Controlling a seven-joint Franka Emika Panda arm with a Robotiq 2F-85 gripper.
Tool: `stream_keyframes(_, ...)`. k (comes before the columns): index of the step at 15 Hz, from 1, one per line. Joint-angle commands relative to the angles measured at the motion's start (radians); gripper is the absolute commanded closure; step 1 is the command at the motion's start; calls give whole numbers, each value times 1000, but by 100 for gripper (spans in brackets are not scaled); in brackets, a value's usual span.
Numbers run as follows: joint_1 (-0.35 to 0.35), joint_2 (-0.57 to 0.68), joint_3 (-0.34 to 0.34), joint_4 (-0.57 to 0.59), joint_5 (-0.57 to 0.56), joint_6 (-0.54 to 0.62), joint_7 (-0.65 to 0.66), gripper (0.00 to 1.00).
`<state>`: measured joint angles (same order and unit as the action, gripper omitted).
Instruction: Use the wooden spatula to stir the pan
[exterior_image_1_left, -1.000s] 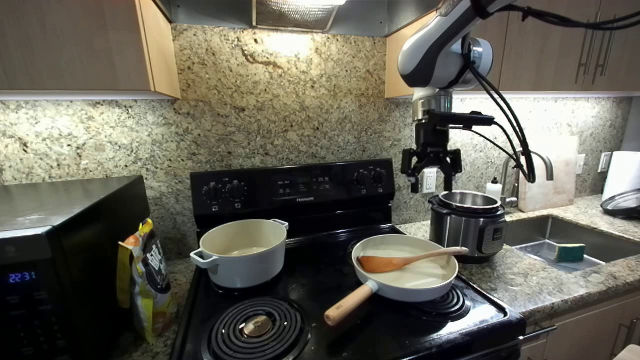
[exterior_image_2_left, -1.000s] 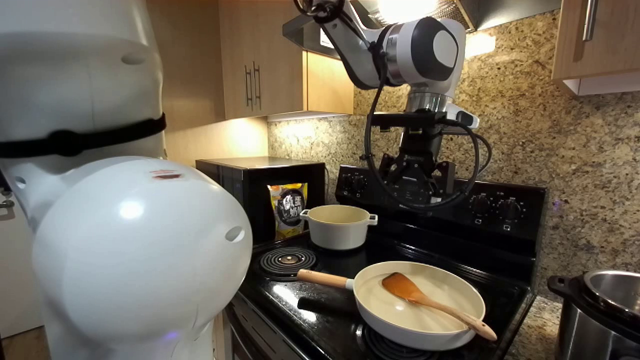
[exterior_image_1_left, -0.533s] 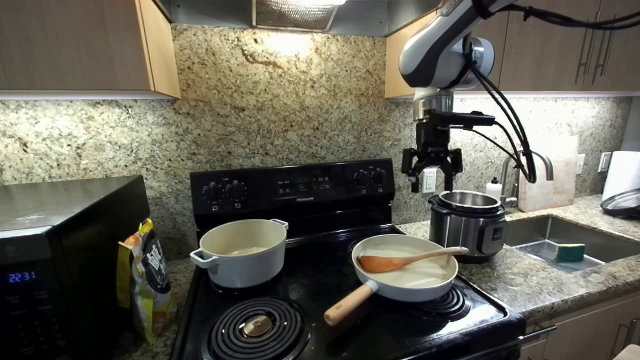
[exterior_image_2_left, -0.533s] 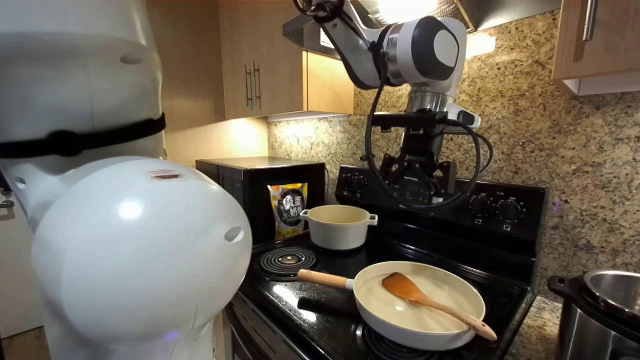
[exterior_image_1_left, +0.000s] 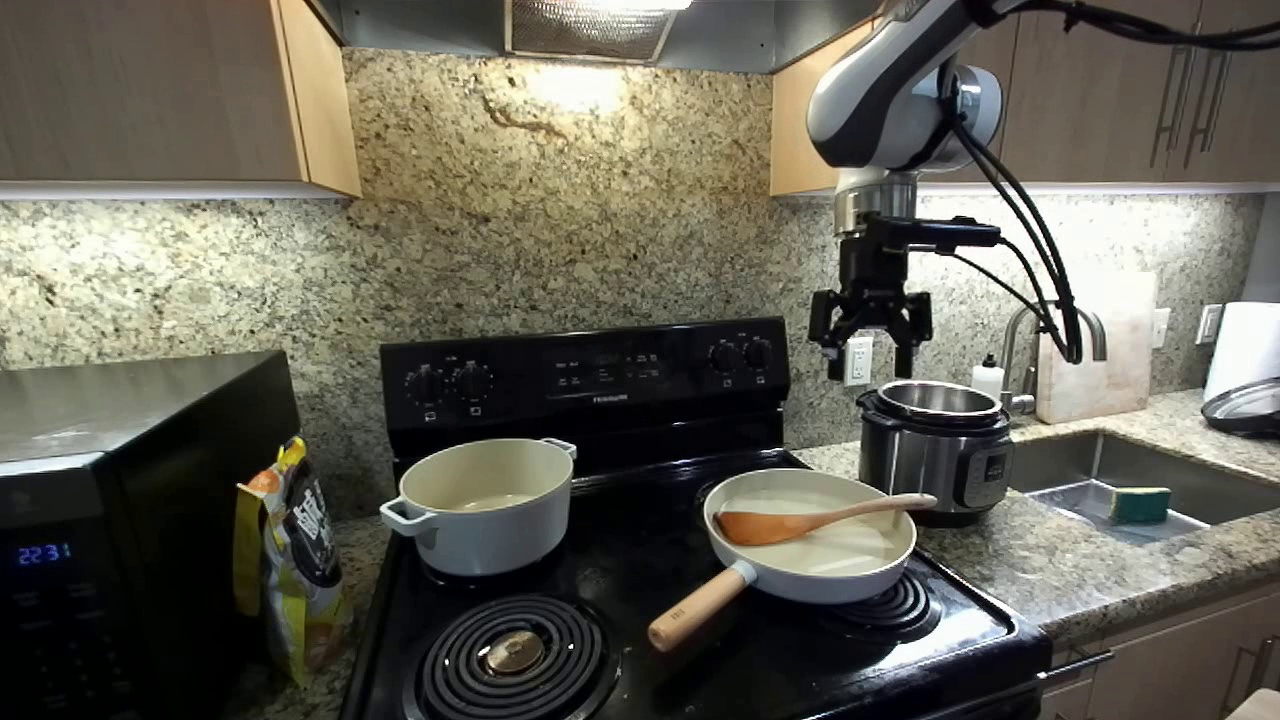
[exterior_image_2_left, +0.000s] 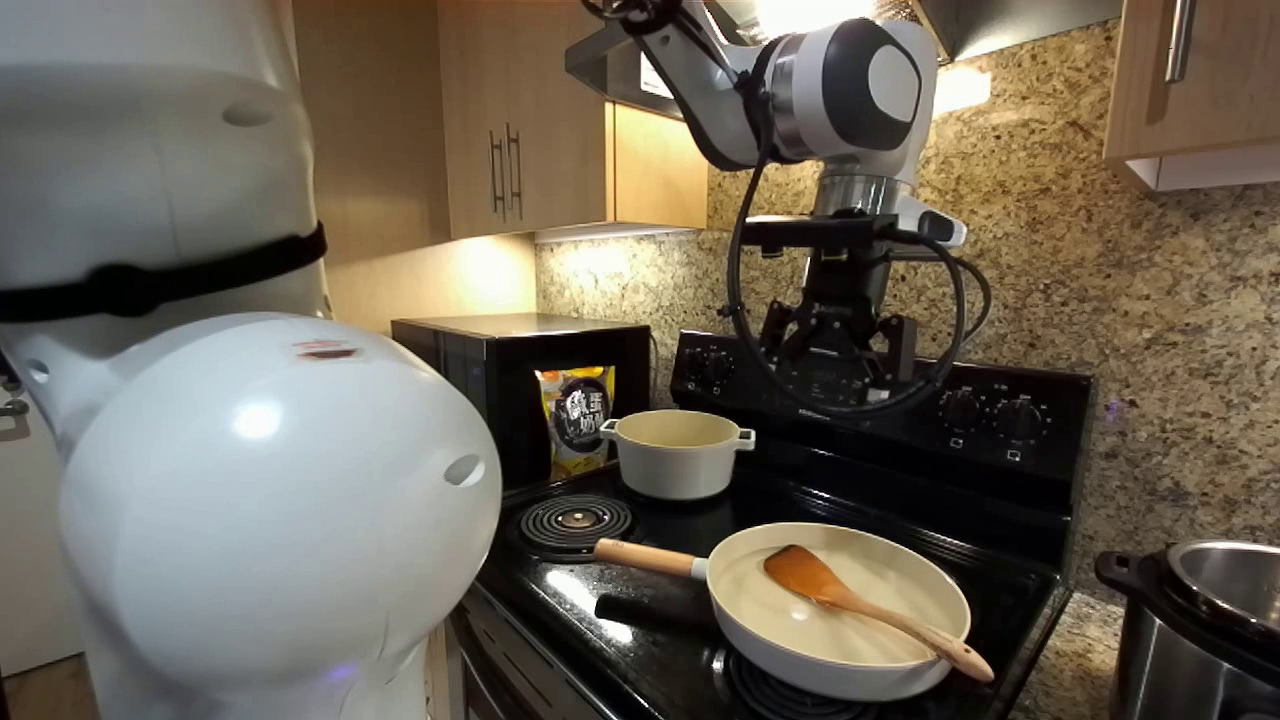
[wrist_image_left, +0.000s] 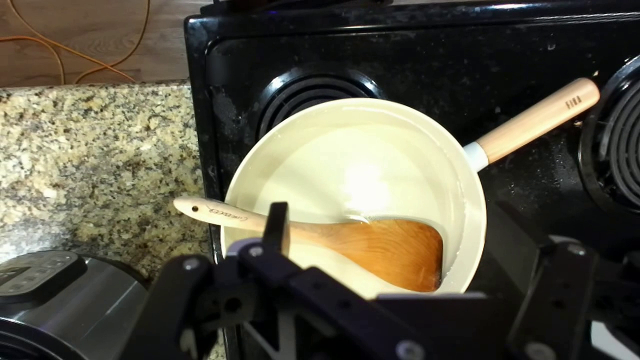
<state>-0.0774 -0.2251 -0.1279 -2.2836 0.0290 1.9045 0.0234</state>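
The cream-white pan (exterior_image_1_left: 830, 585) (exterior_image_2_left: 880, 565) (wrist_image_left: 320, 160) rests on a stove burner, its light wooden handle (exterior_image_1_left: 700, 608) (wrist_image_left: 540, 120) pointing away from the steel pot. Inside lies the orange-brown wooden spatula (exterior_image_1_left: 800, 525) (exterior_image_2_left: 810, 577) (wrist_image_left: 400, 245): blade on the pan floor, pale handle end leaning over the rim. Clear liquid seems to surround the blade. High above the cooktop, apart from pan and spatula, hangs my gripper (exterior_image_1_left: 869, 365) (wrist_image_left: 401, 232). Its fingers stand wide apart with nothing held. In the wrist view a finger (wrist_image_left: 276, 225) covers part of the spatula's handle.
A deeper white pot (exterior_image_1_left: 500, 540) (exterior_image_2_left: 675, 472) stands on a back burner. Beside the stove is a steel pot (exterior_image_1_left: 905, 465) (exterior_image_2_left: 1150, 640) (wrist_image_left: 95, 315), close below the gripper in an exterior view. The stove's back panel (exterior_image_1_left: 650, 375) rises behind; a snack bag (exterior_image_1_left: 300, 560) leans by the microwave (exterior_image_1_left: 180, 480).
My gripper has shifted slightly upward and a little to the right in both exterior views, mostly within the last half second. Pan and spatula have stayed put.
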Motion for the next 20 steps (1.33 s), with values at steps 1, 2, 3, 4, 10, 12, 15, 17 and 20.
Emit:
stream_keyframes(1,-10,1,9,1,2,-2,-2,0)
stream_keyframes(2,-10,1,9,1,2,-2,-2,0)
stream_keyframes(3,-10,1,9,1,2,-2,-2,0)
stream_keyframes(4,-10,1,9,1,2,-2,-2,0)
stream_keyframes(10,-28,-20,-16,9,3,-36,-33,0)
stream_keyframes(12,-48,-37,-40,29,-6,-88,-52,0)
stream_keyframes(15,-82,131,-90,72,-11,12,-98,0)
stream_keyframes(17,-107,163,-117,75,1,102,-81,0)
stream_keyframes(20,-132,339,-144,118,72,249,-132,0)
